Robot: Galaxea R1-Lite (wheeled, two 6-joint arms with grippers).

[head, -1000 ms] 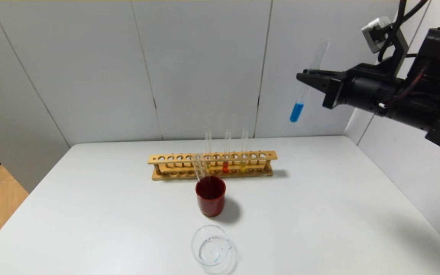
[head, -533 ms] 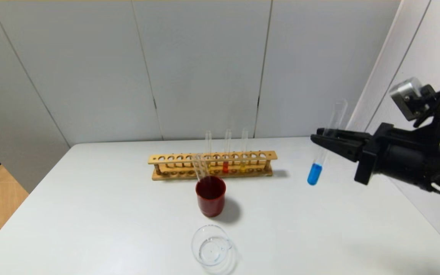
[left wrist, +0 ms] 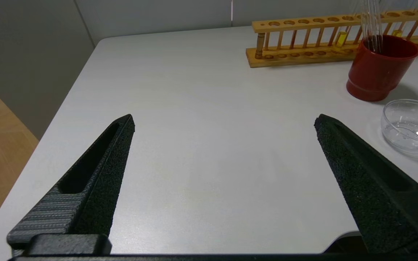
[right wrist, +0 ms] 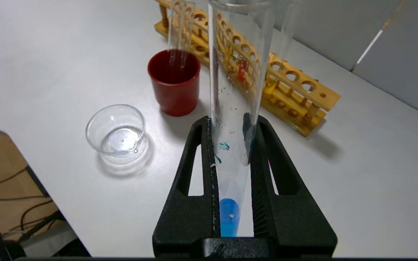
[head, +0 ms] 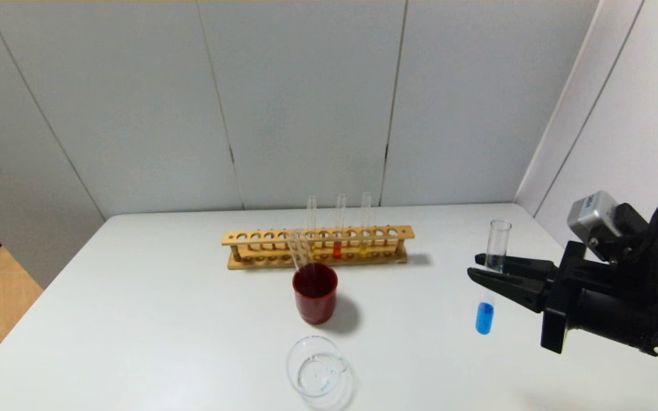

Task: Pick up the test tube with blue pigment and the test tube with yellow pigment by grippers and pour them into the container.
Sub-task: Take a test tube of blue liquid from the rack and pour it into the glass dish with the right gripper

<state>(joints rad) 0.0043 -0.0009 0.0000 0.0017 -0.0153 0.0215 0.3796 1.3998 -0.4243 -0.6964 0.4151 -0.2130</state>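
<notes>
Right tool [head: 480, 270] grips the test tube with blue pigment [head: 491, 275] about mid-length, tube near upright, mouth up, blue liquid at its base. It hangs above the right side of the table [head: 152, 319], clear of the surface and well apart from everything else. Left tool [left wrist: 223, 123] is spread wide and empty, well above the near left part of the table.

Container [head: 316, 366] sits near the front edge, centre, apparently with only a trace of clear liquid. Just behind it is a dark red cup [head: 315, 292], and behind that a wooden rack [head: 316, 246] holding the test tube with yellow pigment [head: 364, 224] beside an orange-red one.

Step in hand, as judged: carrying blue to the pour. Next move calls for travel toward the front centre, then tipping the mouth over the rim.

Room: open table lies between tube and container. The container's nearness to the front edge and to the cup leaves little margin there.
</notes>
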